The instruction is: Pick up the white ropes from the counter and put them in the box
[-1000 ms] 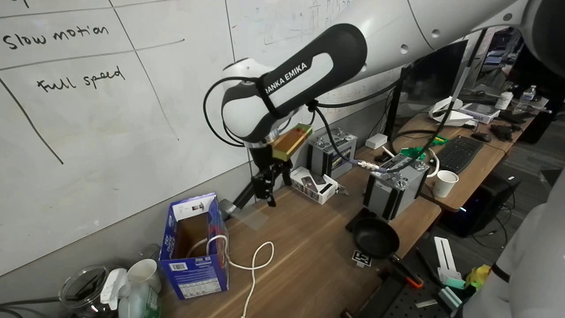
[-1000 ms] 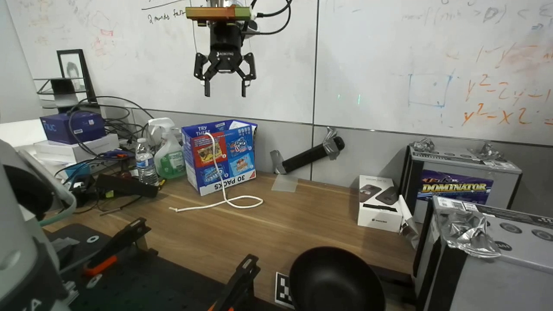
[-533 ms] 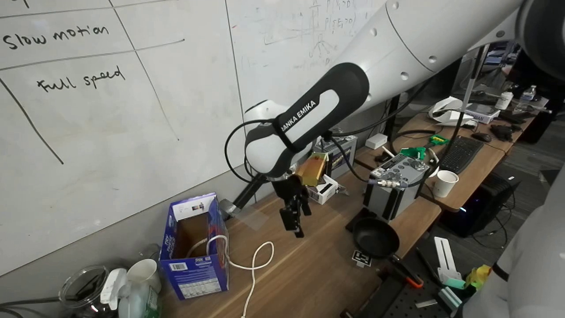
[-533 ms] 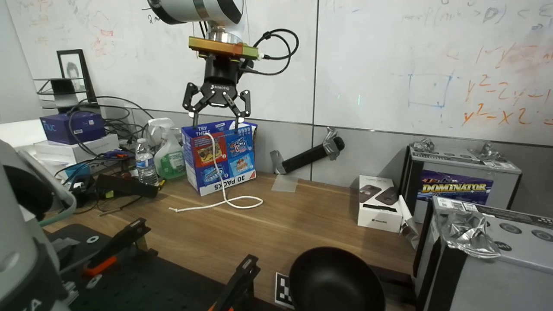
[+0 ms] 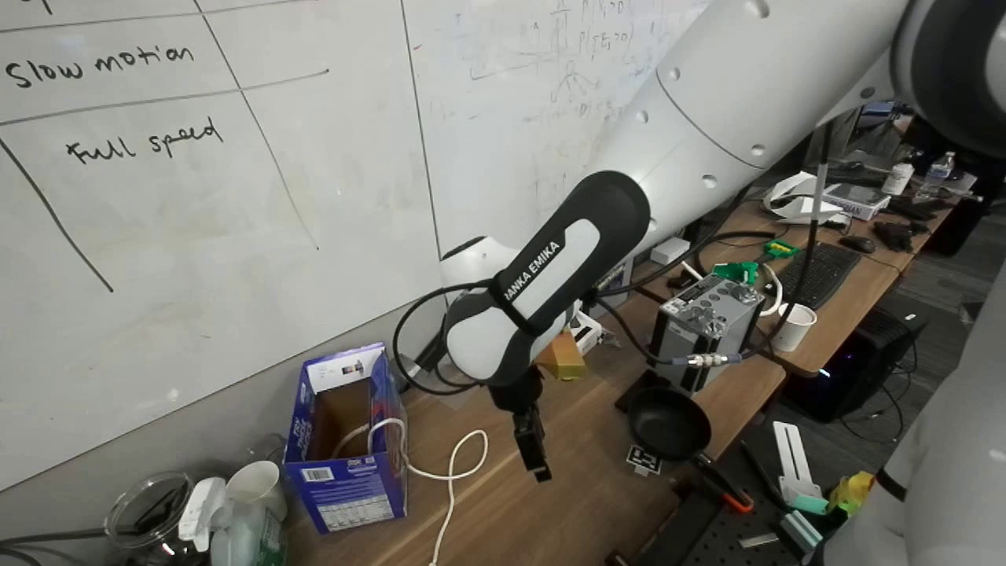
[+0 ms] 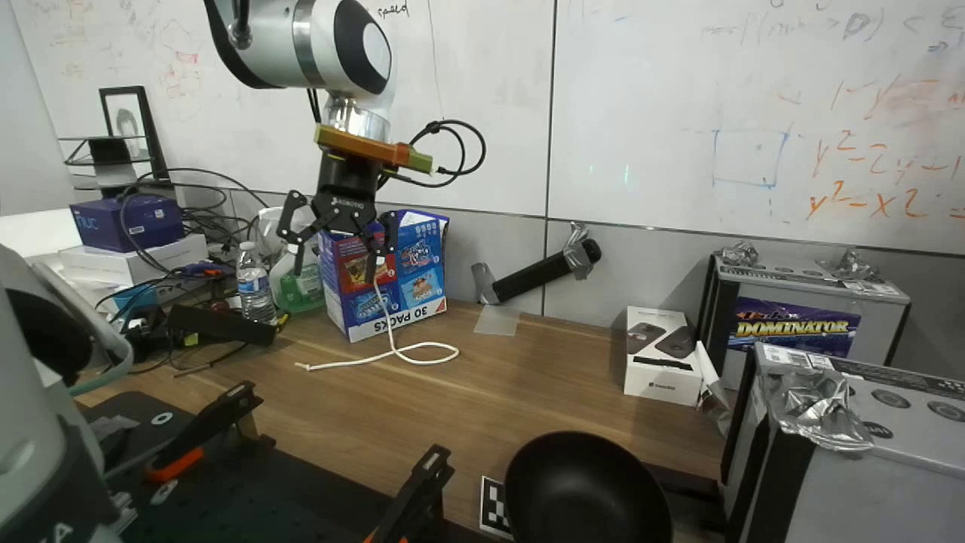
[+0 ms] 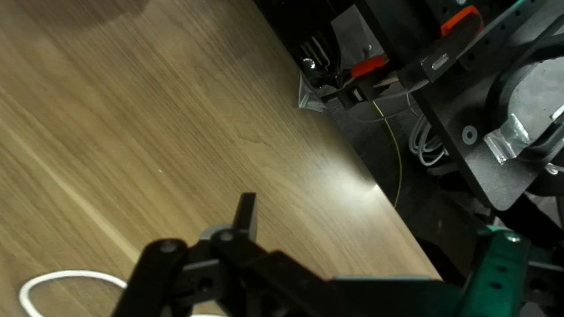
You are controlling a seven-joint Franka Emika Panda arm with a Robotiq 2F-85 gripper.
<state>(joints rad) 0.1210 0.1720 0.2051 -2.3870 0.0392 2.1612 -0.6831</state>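
The blue box (image 5: 354, 499) stands open-topped by the wall; it also shows in an exterior view (image 6: 421, 290). One white rope (image 5: 450, 503) runs from inside the box over its rim and down onto the brown counter (image 5: 581, 495), ending in a loop and a loose tail (image 6: 347, 363). Part of the loop shows at lower left in the wrist view (image 7: 66, 274). My gripper (image 6: 335, 270) is open and empty, pointing down and tilted, above the counter. It hangs in front of the box from that side, and beside the rope loop in an exterior view (image 5: 541, 474). Its spread fingers (image 7: 365, 229) have bare counter between them.
A black pan (image 5: 668, 424) sits near the counter's front edge. A spray bottle (image 6: 300, 283) and a water bottle (image 6: 255, 285) stand beside the box. A white phone box (image 6: 662, 369) and grey batteries (image 6: 852, 452) stand at the far side. A black clamp (image 6: 207, 426) is at the front edge.
My gripper has come down and away from the wall, tilting as it lowers toward the counter. It stays open. The rope and the box have not moved.
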